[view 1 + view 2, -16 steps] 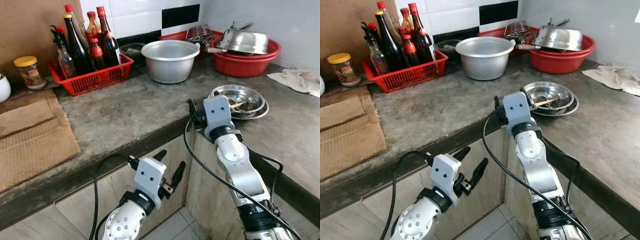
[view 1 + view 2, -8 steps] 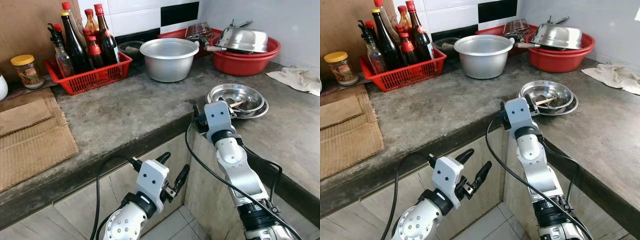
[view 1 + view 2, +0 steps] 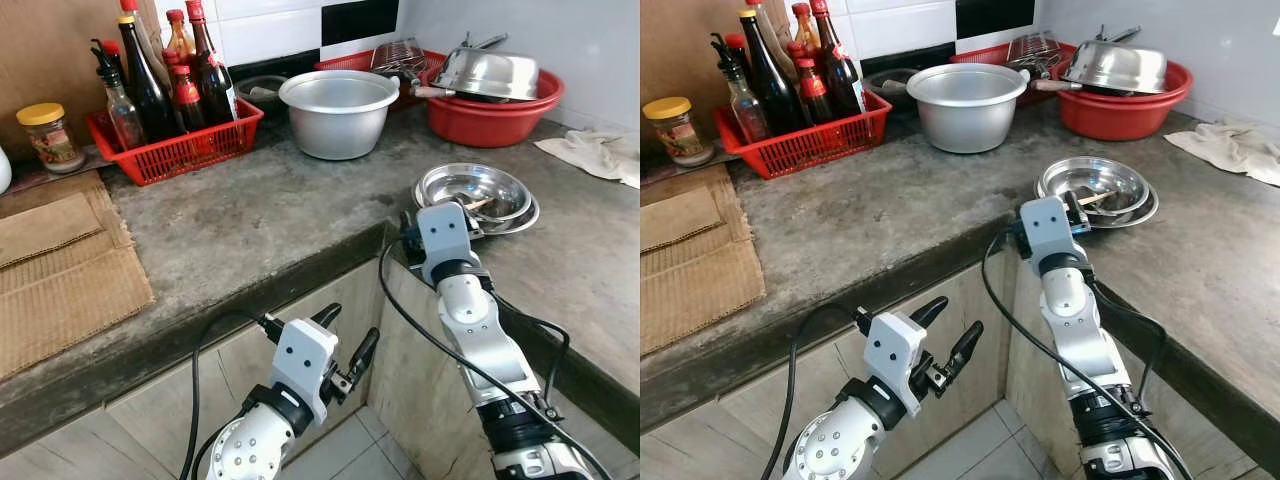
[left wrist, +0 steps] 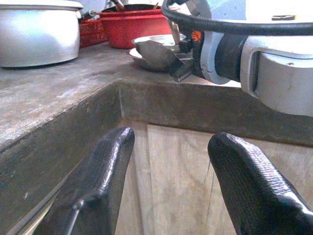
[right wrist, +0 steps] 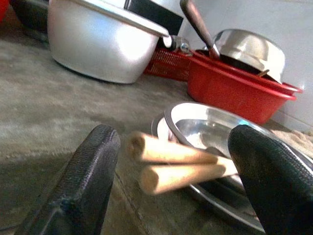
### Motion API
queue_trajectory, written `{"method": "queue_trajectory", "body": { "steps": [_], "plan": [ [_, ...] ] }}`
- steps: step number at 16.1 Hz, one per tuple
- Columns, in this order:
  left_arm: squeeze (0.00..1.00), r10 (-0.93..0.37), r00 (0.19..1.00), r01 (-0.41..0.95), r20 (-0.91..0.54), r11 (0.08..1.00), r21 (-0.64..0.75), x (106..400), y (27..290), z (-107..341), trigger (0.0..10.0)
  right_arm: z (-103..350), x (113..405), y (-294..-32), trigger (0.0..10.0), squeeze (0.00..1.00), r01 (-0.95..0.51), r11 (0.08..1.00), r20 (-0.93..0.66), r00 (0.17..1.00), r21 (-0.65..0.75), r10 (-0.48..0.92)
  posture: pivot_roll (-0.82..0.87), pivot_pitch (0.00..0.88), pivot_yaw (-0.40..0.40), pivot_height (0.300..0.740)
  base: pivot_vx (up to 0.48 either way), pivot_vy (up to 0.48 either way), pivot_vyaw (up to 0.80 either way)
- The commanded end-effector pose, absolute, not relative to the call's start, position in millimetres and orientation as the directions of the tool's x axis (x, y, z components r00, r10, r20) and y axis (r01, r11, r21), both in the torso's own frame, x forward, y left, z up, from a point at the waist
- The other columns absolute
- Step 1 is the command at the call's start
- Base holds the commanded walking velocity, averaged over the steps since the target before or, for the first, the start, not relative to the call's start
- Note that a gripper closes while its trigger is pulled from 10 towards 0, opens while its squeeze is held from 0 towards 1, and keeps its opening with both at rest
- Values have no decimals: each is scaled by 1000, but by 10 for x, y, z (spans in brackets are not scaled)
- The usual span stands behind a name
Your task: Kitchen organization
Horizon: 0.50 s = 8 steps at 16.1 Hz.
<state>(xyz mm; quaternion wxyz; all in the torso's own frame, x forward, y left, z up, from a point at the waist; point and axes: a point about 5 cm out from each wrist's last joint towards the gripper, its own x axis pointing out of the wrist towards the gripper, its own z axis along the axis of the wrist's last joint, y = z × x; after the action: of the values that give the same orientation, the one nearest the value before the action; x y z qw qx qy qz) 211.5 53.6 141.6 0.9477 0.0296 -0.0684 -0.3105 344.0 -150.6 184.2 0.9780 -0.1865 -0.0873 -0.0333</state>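
Stacked steel bowls (image 3: 478,190) sit near the counter's corner, with two wooden handles (image 5: 171,161) poking out over the rim toward me. My right gripper (image 3: 1072,212) is at the counter edge just before these bowls. In the right wrist view the handle ends lie between its fingers (image 5: 93,166), which stand wide apart, so the right gripper (image 5: 173,147) is open and not touching them. My left gripper (image 3: 345,332) hangs open below the counter in front of the wooden cabinet door (image 4: 181,166), holding nothing.
An aluminium pot (image 3: 338,115) stands at the back centre, next to a red basket of sauce bottles (image 3: 180,140). A red basin (image 3: 495,125) with a steel bowl is at the back right, a cloth (image 3: 595,155) at the far right, and cardboard (image 3: 60,270) and a jar (image 3: 48,135) on the left.
My right gripper has edged forward toward the steel bowls and now sits closer to their rim. The left gripper has barely moved; the view shifted a little.
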Motion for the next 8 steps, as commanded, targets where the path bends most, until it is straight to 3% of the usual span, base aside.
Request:
{"method": "queue_trajectory", "body": {
  "steps": [1,5,6,8],
  "plan": [
    [0,-583,801,573,137,813,103,2107,559,1473,10000,1913,3464,-1508,10000,0,120,926,214,976,-358,-43,-3,72,1,740,0,0,0],
    [0,-587,795,581,151,809,90,2099,577,1466,10000,1907,3476,-1527,10000,0,138,923,217,974,-360,-61,-6,69,2,740,0,0,0],
    [0,-589,797,579,138,808,106,2098,575,1467,10000,1910,3480,-1538,0,0,138,924,213,975,-356,-63,-6,69,2,740,0,0,0],
    [0,-589,796,579,135,808,110,2097,559,1469,10000,1917,3487,-1545,0,0,140,924,214,975,-355,-65,-6,67,4,740,0,0,0]
  ]
}}
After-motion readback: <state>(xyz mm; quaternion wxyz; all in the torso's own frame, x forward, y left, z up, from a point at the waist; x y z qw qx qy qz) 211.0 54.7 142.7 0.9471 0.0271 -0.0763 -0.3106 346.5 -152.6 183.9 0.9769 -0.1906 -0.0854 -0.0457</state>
